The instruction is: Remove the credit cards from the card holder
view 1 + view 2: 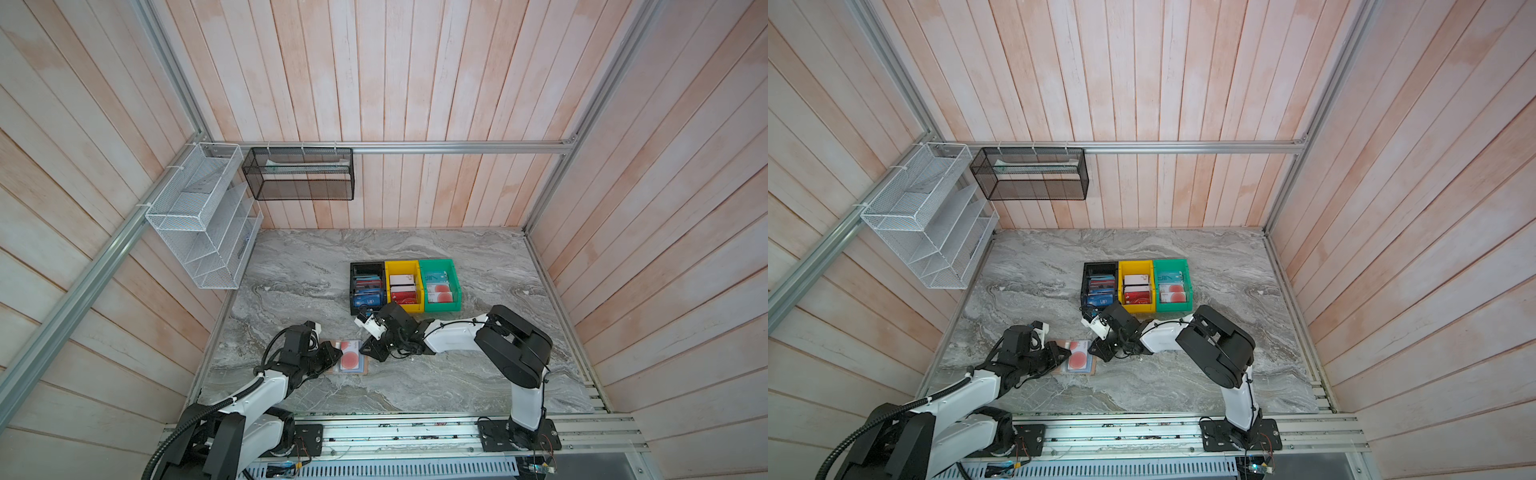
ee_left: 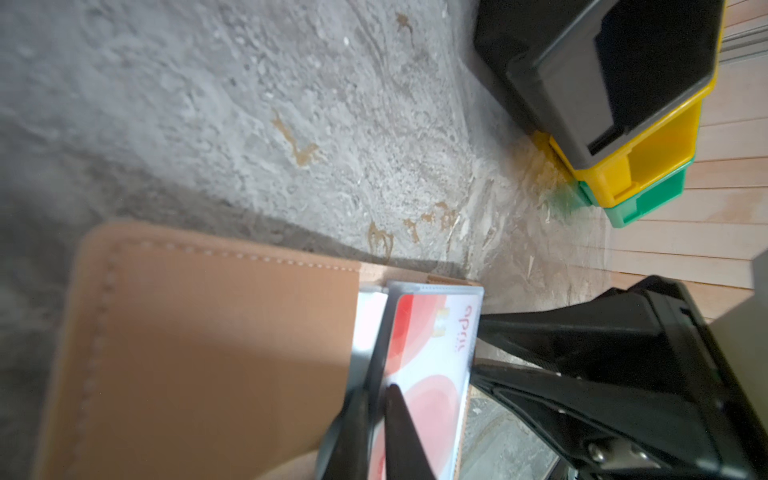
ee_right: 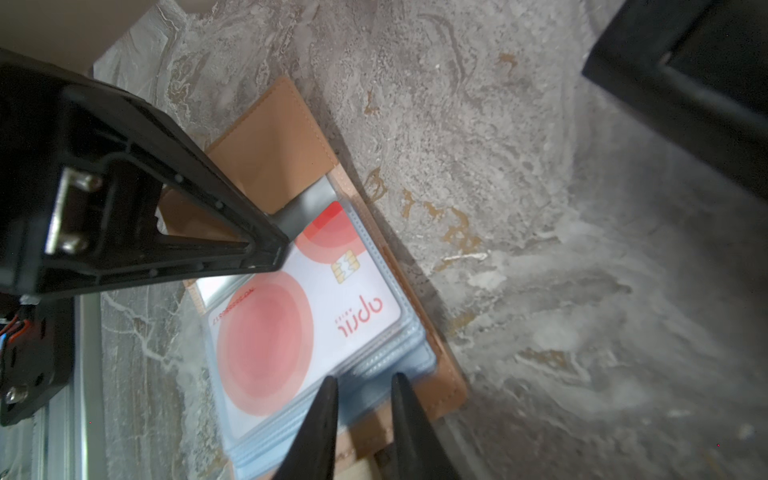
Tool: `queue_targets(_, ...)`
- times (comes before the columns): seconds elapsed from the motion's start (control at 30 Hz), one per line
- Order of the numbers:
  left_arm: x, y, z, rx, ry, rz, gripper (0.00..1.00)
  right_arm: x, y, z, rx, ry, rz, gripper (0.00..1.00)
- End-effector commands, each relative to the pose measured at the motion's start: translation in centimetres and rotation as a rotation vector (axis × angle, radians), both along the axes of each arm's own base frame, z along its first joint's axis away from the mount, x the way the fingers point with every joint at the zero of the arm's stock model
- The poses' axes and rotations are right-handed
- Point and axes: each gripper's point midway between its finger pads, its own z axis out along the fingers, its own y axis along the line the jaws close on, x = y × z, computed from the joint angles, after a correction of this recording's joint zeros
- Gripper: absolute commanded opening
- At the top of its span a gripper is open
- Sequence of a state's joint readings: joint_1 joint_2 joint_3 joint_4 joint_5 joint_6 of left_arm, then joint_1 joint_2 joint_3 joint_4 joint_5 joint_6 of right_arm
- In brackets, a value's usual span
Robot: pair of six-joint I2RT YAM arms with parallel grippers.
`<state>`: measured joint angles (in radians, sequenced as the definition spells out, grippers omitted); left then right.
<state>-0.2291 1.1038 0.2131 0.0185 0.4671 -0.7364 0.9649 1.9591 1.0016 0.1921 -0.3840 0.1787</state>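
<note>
- Left pincer [image 2: 376, 390]: nearly pressed together, pinching the clear sleeve [image 2: 432, 287] that carries the white card [image 3: 291, 324].
- Right pincer [image 3: 365, 376]: slightly spread, tips at the page edges of the card holder [image 3: 266, 153].
- The holder lies open on the surface [image 3: 498, 166].

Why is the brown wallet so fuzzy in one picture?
Left wrist view: the card holder fills the near foreground, soft and partly shadowed. Right wrist view: the white card is sharper, lettering legible.
</note>
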Motion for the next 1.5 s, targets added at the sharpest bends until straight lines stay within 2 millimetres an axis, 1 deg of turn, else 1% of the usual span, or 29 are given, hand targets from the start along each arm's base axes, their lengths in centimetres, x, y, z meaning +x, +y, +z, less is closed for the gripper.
queue_targets(0.0, -1.7, 0.5, -1.8, 0.035, 0.088, -0.008, 0.09, -4.2, -8.1, -10.7, -0.403, 0.175, -0.024, 0.26)
queue_targets(0.27, -1.8, 0.6, -1.9, 0.036, 0.091, -0.007, 0.01, -4.4, -8.4, -10.9, -0.410, 0.181, -0.022, 0.26)
queue_targets(0.3, -1.8, 0.6, -1.9, 0.036, 0.092, -0.008, 0.02, -4.5, -8.4, -10.9, -0.412, 0.182, -0.022, 0.26)
queue_targets(0.37, -1.9, 0.7, -1.9, 0.040, 0.094, -0.010, 0.09, -4.4, -8.4, -10.9, -0.413, 0.184, -0.021, 0.26)
queue_targets(0.47, -1.8, 1.0, -1.9, 0.041, 0.097, -0.002, 0.14, -4.6, -8.5, -10.9, -0.411, 0.190, -0.014, 0.26)
queue_targets(0.6, -1.7, 1.1, -1.5, 0.019, 0.090, -0.005, 0.15, -4.6, -9.2, -10.8, -0.426, 0.186, -0.013, 0.26)
queue_targets(0.87, -2.2, 1.2, -1.6, 0.014, 0.109, -0.002, 0.16, -3.0, -11.5, -10.7, -0.463, 0.209, -0.074, 0.26)
queue_targets(1.07, -2.5, 1.2, -1.8, -0.004, 0.124, 0.021, 0.16, -3.1, -11.8, -9.8, -0.450, 0.213, -0.074, 0.29)
queue_targets(1.33, -3.3, 0.1, -2.5, -0.084, 0.147, 0.023, 0.14, -3.0, -12.0, -8.8, -0.450, 0.197, -0.073, 0.29)
queue_targets(1.47, -3.2, -0.7, -2.5, -0.074, 0.146, 0.012, 0.14, -2.5, -12.6, -8.6, -0.465, 0.191, -0.086, 0.29)
